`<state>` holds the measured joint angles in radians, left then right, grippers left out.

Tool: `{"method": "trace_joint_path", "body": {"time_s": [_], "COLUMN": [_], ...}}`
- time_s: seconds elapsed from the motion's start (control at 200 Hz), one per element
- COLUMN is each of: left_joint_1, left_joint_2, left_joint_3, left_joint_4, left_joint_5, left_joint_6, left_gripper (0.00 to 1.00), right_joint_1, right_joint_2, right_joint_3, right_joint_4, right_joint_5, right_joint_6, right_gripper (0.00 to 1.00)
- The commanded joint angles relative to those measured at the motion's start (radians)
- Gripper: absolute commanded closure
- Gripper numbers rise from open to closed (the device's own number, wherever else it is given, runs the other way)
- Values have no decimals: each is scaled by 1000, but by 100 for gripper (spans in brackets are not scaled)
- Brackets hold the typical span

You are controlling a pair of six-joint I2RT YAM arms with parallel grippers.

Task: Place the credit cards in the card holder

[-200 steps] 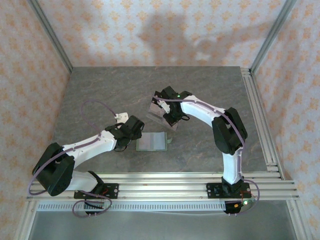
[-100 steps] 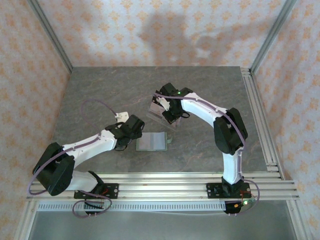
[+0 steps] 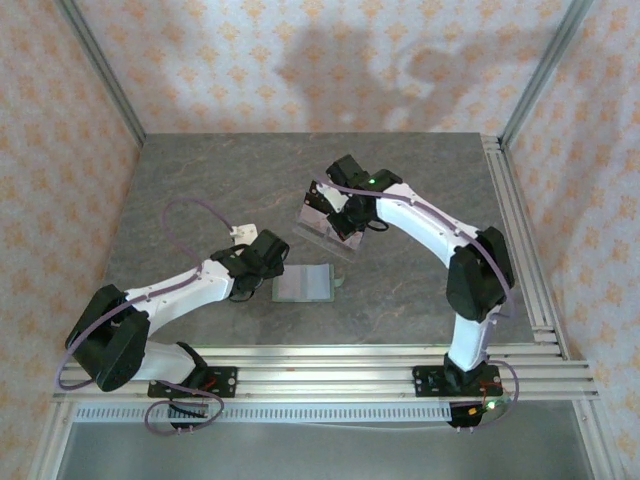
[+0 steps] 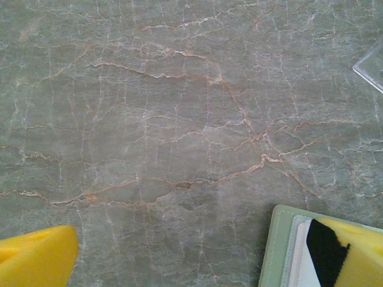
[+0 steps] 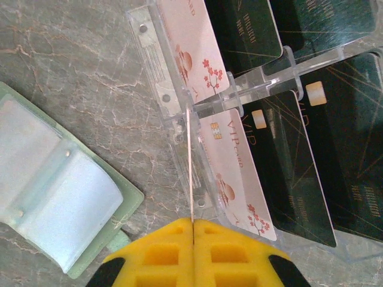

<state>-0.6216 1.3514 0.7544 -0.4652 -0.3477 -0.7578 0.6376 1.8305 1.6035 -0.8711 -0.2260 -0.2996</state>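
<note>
The open wallet (image 3: 303, 283) lies on the table (image 3: 200, 180), with bare stone to its right and along its near side, wide enough for a gripper to pass. At its left edge the left gripper (image 4: 191, 245) blocks the way, jaws spread wide and one finger (image 4: 353, 251) over the wallet's corner, while its arm (image 3: 170, 295) crosses the table left of the wallet. Just beyond the wallet's far right corner stands the clear stand (image 5: 157, 72), leaving only a narrow strip of stone between them. The right gripper (image 5: 192, 230) hangs over the stand, pinching a card (image 5: 190, 167) on edge. Beyond the stand, the table far from the wallet is bare.
</note>
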Motion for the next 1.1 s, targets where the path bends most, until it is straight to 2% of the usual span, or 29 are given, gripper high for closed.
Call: {"method": "trace_joint_path", "body": {"time_s": [0.0,0.3,0.58,0.716,0.881,1.096], "left_joint_1": [6,6,-1,-29,-87,-124], "left_joint_2": [0,-11,-12,4,51,108], "left_joint_3": [14,-9,-31,-37,-30,-26], "left_joint_4": [-41,-52,-57,-41,-37,-34], "left_joint_5": [-18,0,77,112,105,80], "left_joint_6": [6,12,57,74,75,52], "left_gripper": [0,0,0,0,0,0], "right_joint_1": [-7,-7,3,20,43,71], "right_joint_2": [-60,-179,-326,-385,-430,-425], "right_joint_3": [-1,-115,-377,-536,-711,-841], "right_joint_4": [15,152,467,647,848,1023], "right_joint_5": [-14,-111,-279,-290,-270,-283], "right_joint_6": [47,221,536,686,823,925], "right_gripper": [100,100,100,100,100,100]}}
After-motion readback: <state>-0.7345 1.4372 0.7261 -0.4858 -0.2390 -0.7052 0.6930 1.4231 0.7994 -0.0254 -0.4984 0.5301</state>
